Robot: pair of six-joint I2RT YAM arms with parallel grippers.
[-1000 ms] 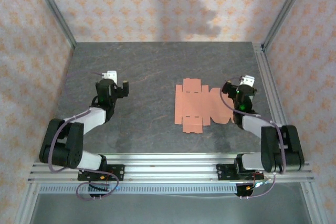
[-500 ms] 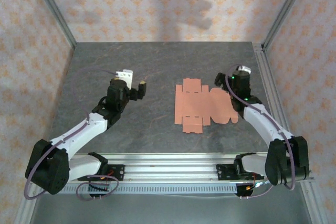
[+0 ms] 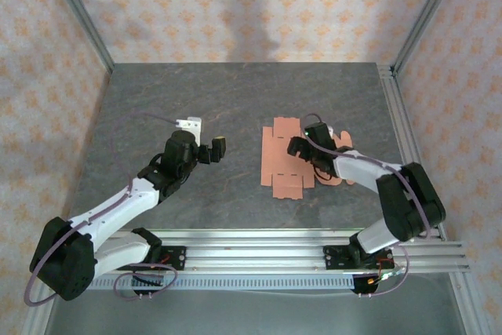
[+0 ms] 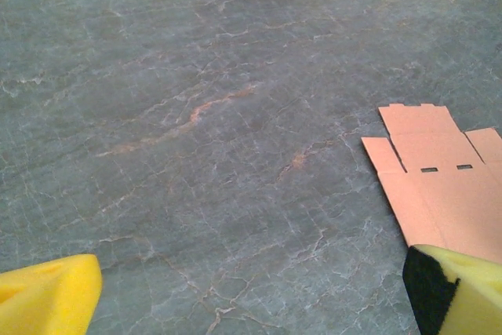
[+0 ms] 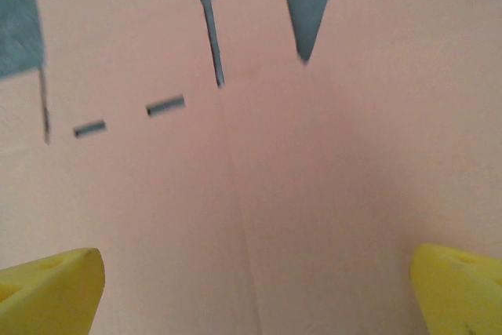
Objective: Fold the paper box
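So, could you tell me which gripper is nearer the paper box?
Right. The right gripper hovers over the paper box; the left gripper sits apart from it, over the table to its left.

Soft, even light from above, no glare. Faint grey shadow smudge on the back wall (image 3: 267, 5). Weak shadows under the arms on the table (image 3: 235, 92). Top view sharp. Left wrist view clear, bottom corners out of focus. Right wrist view motion-blurred, paper box (image 5: 274, 194) edges and slots smeared.
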